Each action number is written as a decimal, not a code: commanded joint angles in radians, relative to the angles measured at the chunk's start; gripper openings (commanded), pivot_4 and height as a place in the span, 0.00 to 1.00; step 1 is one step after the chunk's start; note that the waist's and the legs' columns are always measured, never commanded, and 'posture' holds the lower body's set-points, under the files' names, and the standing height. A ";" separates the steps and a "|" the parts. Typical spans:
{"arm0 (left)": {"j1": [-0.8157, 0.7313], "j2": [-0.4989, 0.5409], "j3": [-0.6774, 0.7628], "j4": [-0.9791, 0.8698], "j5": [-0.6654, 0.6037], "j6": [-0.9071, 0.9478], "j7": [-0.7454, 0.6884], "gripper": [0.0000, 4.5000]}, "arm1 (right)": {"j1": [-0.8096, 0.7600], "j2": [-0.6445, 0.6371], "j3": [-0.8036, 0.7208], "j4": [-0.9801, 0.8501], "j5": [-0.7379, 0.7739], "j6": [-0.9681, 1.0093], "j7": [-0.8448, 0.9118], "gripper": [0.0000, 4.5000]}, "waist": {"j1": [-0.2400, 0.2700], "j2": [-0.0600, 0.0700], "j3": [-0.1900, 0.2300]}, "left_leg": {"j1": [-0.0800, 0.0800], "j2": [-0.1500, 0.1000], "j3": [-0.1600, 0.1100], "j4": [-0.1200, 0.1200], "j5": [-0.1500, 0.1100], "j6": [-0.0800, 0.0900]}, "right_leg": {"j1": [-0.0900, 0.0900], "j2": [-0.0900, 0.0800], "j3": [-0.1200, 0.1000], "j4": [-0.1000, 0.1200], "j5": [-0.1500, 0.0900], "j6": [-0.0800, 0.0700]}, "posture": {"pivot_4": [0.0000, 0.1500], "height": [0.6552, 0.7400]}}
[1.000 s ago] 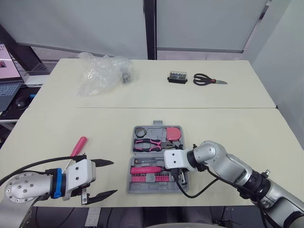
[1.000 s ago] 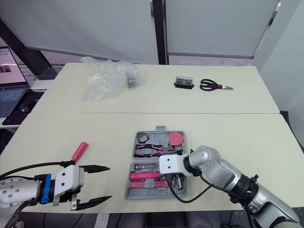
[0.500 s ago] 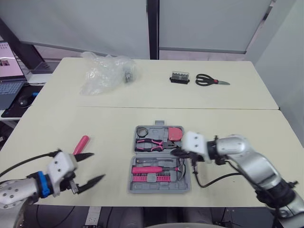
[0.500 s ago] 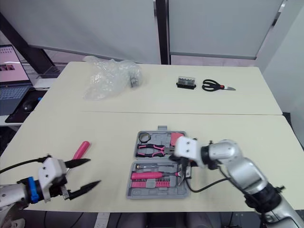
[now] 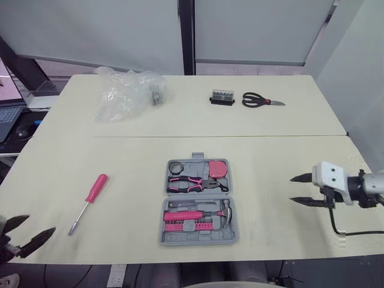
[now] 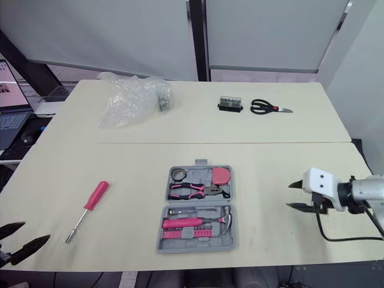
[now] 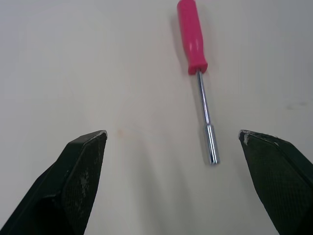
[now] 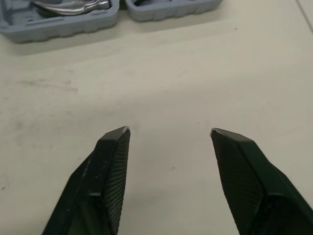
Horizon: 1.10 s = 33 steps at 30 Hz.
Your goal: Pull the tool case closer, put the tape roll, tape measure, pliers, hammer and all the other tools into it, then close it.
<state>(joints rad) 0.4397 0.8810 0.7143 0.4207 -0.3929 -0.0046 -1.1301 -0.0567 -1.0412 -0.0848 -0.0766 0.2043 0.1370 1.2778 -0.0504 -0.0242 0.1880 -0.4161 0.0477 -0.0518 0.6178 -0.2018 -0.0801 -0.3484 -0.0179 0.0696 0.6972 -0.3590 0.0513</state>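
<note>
On table (image 5: 288, 156), open tool case (image 5: 198, 239), pink screwdriver (image 5: 91, 192)

The tool case (image 5: 198, 239) is plain grey, its tools mostly pink with black and silver parts. On the pale cream table (image 5: 120, 162), the screwdriver (image 5: 87, 204) to its left has a pink handle and silver shaft, and the far scissors (image 5: 258, 100) are black with a red spot. The left hand (image 5: 41, 222) and right hand (image 5: 292, 189) have black fingers, the right's housing white.

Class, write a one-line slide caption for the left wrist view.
Open left gripper facing a pink-handled screwdriver lying on the table.
</note>
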 commanded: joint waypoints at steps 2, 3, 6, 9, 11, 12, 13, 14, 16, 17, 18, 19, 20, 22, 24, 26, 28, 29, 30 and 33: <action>0.001 0.028 0.038 -0.009 -0.016 -0.008 -0.008 1.00 | 0.003 -0.018 -0.018 -0.015 0.019 -0.040 0.025 1.00 | 0.000 0.000 0.000 | 0.001 0.000 0.000 0.000 0.000 0.000 | 0.001 0.000 0.000 0.000 0.000 0.000 | 1.00 1.00; -0.001 0.028 0.037 -0.014 -0.016 -0.004 -0.005 1.00 | -0.002 -0.012 -0.012 -0.015 0.018 -0.041 0.023 1.00 | -0.001 0.000 0.000 | 0.001 0.000 0.000 0.000 0.000 0.000 | 0.001 0.000 0.000 0.000 0.000 0.000 | 1.00 1.00; 0.000 0.023 0.034 -0.044 -0.025 0.032 0.008 1.00 | -0.024 0.004 0.004 -0.038 0.032 -0.025 0.023 1.00 | -0.001 0.000 0.000 | 0.001 0.000 0.000 0.000 0.000 0.000 | 0.001 0.000 0.000 0.000 0.000 0.000 | 1.00 1.00; 0.003 0.000 0.038 -0.118 -0.056 0.127 0.046 1.00 | -0.063 0.035 0.024 -0.128 0.098 0.041 0.022 1.00 | -0.001 0.000 0.000 | 0.001 0.000 0.000 0.000 0.000 0.000 | 0.001 0.000 0.000 0.000 0.000 0.000 | 1.00 1.00; 0.000 -0.017 0.038 -0.176 -0.081 0.185 0.075 1.00 | -0.102 0.065 0.048 -0.198 0.137 0.095 0.008 1.00 | -0.003 0.000 0.000 | 0.001 0.000 0.000 -0.001 0.000 0.000 | 0.000 0.000 0.000 0.000 0.000 0.000 | 1.00 1.00; -0.001 -0.023 0.034 -0.208 -0.093 0.213 0.085 1.00 | -0.125 0.082 0.061 -0.229 0.155 0.125 -0.003 1.00 | -0.004 0.000 0.000 | 0.001 0.000 0.000 -0.001 0.000 0.000 | 0.000 0.000 0.000 0.001 0.000 0.000 | 1.00 1.00; -0.009 -0.029 0.026 -0.238 -0.101 0.236 0.099 1.00 | -0.152 0.100 0.076 -0.259 0.175 0.166 -0.016 1.00 | -0.004 0.000 0.000 | 0.001 0.000 0.000 0.000 0.000 0.000 | 0.001 0.000 0.000 0.001 0.000 0.000 | 1.00 1.00; -0.025 -0.034 0.017 -0.262 -0.104 0.258 0.121 1.00 | -0.179 0.115 0.094 -0.280 0.185 0.192 -0.025 1.00 | -0.004 0.000 0.000 | 0.001 0.000 0.000 0.000 0.000 0.000 | 0.001 0.000 0.000 0.001 0.000 0.000 | 1.00 1.00; -0.062 -0.040 -0.001 -0.285 -0.100 0.294 0.163 1.00 | -0.223 0.136 0.126 -0.299 0.186 0.218 -0.032 1.00 | -0.003 0.000 0.000 | 0.001 0.000 -0.001 0.000 0.000 0.000 | 0.001 0.000 0.000 0.000 0.000 0.000 | 1.00 1.00; -0.091 -0.043 -0.020 -0.289 -0.083 0.311 0.197 1.00 | -0.249 0.149 0.146 -0.303 0.181 0.223 -0.035 1.00 | -0.002 0.000 0.000 | 0.001 0.000 -0.001 0.000 0.000 0.000 | 0.001 0.000 0.000 0.000 0.000 0.000 | 1.00 1.00; -0.119 -0.052 -0.039 -0.293 -0.071 0.317 0.223 1.00 | -0.272 0.161 0.164 -0.304 0.177 0.231 -0.037 1.00 | 0.001 0.000 0.000 | 0.001 0.000 -0.001 0.000 0.000 0.000 | 0.001 0.000 0.000 0.000 0.000 0.000 | 1.00 1.00; -0.147 -0.060 -0.064 -0.296 -0.058 0.329 0.254 1.00 | -0.295 0.173 0.184 -0.305 0.174 0.238 -0.037 1.00 | 0.004 0.000 0.000 | 0.001 0.000 -0.002 0.000 0.000 0.000 | 0.001 0.000 0.000 0.001 0.000 0.000 | 1.00 1.00; -0.175 -0.076 -0.085 -0.301 -0.049 0.336 0.285 1.00 | -0.313 0.183 0.200 -0.303 0.171 0.240 -0.037 1.00 | 0.007 0.000 0.000 | 0.000 0.000 -0.002 0.000 0.000 0.000 | 0.001 0.000 -0.001 0.000 0.000 0.000 | 1.00 1.00; -0.216 -0.104 -0.129 -0.306 -0.026 0.343 0.331 1.00 | -0.337 0.199 0.223 -0.301 0.166 0.246 -0.044 1.00 | 0.010 -0.001 0.000 | 0.000 -0.001 -0.001 0.000 0.000 0.000 | 0.001 0.000 0.000 0.000 0.000 0.000 | 1.00 1.00; -0.242 -0.124 -0.160 -0.306 -0.011 0.346 0.354 1.00 | -0.349 0.208 0.238 -0.301 0.161 0.244 -0.046 1.00 | 0.012 -0.001 -0.001 | -0.001 -0.001 -0.001 0.000 0.000 0.000 | 0.001 0.000 0.000 0.000 0.000 0.001 | 1.00 1.00; -0.274 -0.135 -0.197 -0.292 0.009 0.356 0.382 1.00 | -0.357 0.213 0.261 -0.310 0.150 0.238 -0.044 1.00 | 0.016 -0.001 -0.001 | -0.001 -0.001 -0.002 0.000 0.000 0.000 | 0.000 0.000 -0.001 0.000 0.000 0.001 | 1.00 1.00; -0.303 -0.143 -0.224 -0.274 0.019 0.362 0.400 1.00 | -0.366 0.223 0.275 -0.320 0.148 0.243 -0.049 1.00 | 0.016 -0.001 -0.001 | -0.001 0.000 -0.002 0.000 0.000 0.000 | 0.000 0.000 -0.001 0.001 0.000 0.000 | 1.00 1.00; -0.319 -0.147 -0.236 -0.264 0.024 0.362 0.407 1.00 | -0.374 0.231 0.280 -0.324 0.149 0.248 -0.054 1.00 | 0.016 -0.001 -0.001 | -0.001 0.000 -0.002 0.000 0.000 0.000 | 0.000 0.001 -0.001 0.001 0.001 0.000 | 1.00 1.00; -0.336 -0.149 -0.251 -0.251 0.034 0.361 0.414 1.00 | -0.383 0.242 0.286 -0.327 0.148 0.252 -0.061 1.00 | 0.015 -0.001 -0.001 | 0.000 0.000 -0.002 0.000 0.000 0.000 | 0.000 0.001 -0.001 0.001 0.001 0.000 | 1.00 1.00; -0.382 -0.158 -0.291 -0.218 0.048 0.376 0.424 1.00 | -0.400 0.261 0.300 -0.335 0.142 0.264 -0.074 1.00 | 0.016 -0.001 -0.001 | 0.000 0.000 -0.002 0.001 0.000 0.000 | 0.000 0.000 -0.001 0.001 0.001 0.000 | 1.00 1.00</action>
<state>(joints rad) 0.0673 0.7221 0.4335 0.1946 -0.3530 0.3660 -0.7143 -0.4356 -0.7788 0.2220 -0.3798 0.3390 0.3975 1.2151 -0.0342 -0.0251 0.1875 -0.4167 0.0472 -0.0539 0.6189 -0.2014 -0.0806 -0.3483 -0.0176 0.0686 0.6986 -0.3584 0.0518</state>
